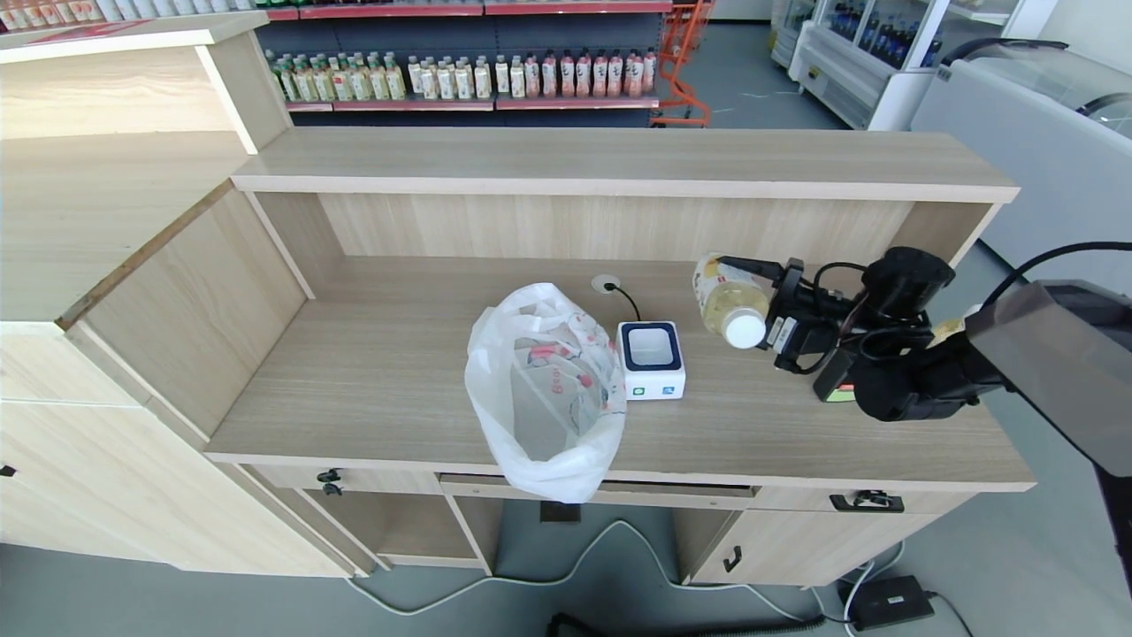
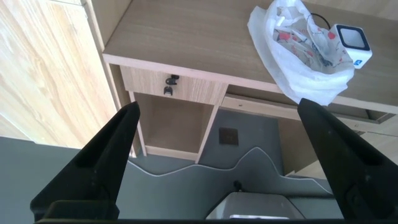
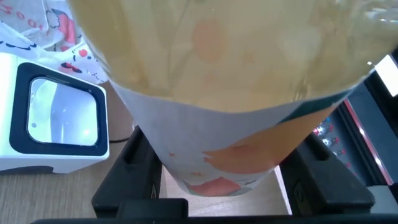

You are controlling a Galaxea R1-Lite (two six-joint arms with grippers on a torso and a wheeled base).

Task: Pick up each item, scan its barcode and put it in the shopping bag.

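Head view: clear, white-capped plastic bottle of yellow drink (image 1: 718, 292), clamped sideways in right hand (image 1: 738, 296) above pale wooden desk (image 1: 371, 380), beside white square scanner (image 1: 652, 358), likely for barcode reading. White plastic shopping bag (image 1: 544, 389) open alongside, ready for receiving. Left hand (image 2: 217, 106) spread, empty.

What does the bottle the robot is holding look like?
The bottle looks like clear plastic and is full of a pale yellow drink. It has a white cap and a label in white, orange and green. The right gripper clamps it round the middle, with one black finger showing along its top side. It lies tilted on its side, cap end toward the robot. It seems to hang in the air over the counter, just right of the scanner. Nothing but the gripper touches it.
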